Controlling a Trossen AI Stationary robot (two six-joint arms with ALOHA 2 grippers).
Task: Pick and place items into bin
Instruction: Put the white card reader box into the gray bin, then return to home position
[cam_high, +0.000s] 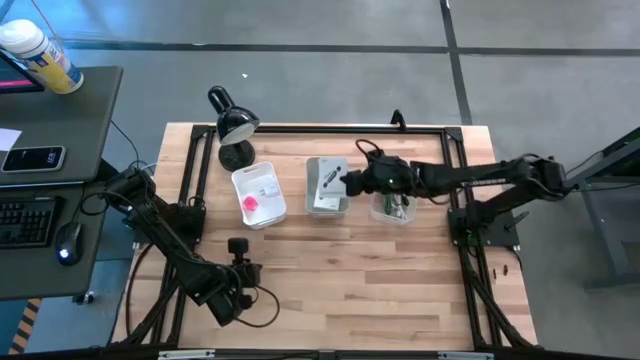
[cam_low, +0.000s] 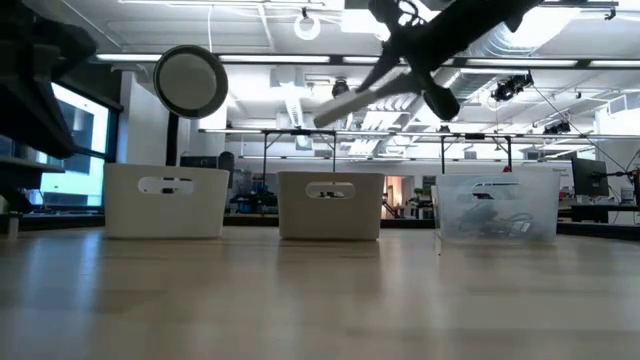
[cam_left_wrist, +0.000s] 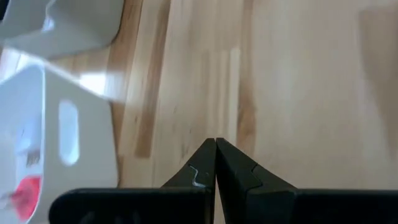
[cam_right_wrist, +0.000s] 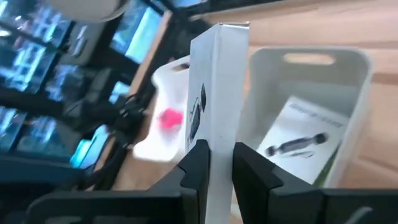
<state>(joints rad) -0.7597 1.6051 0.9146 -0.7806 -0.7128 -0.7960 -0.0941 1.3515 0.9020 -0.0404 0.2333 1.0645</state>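
My right gripper is shut on a white flat packet with a dark print, held in the air over the middle white bin. A second packet lies flat on that bin's floor. A pink cube sits in the left white bin. Cords lie in the clear bin at the right. My left gripper is shut and touches nothing. It hovers over bare table nearer the front edge than the left bin. My right gripper pinches the packet's two flat faces between its two fingers, at the end nearest the wrist. The fingers come from the table's right, slanting down. The packet sticks out past the fingertips, tilted and clear of the bin.
The three bins stand in a row across the table's middle. A black desk lamp stands at the far left corner, just behind the left bin. Bare wood stretches from the bins to the near edge. A desk with keyboard and mouse is off the table's left.
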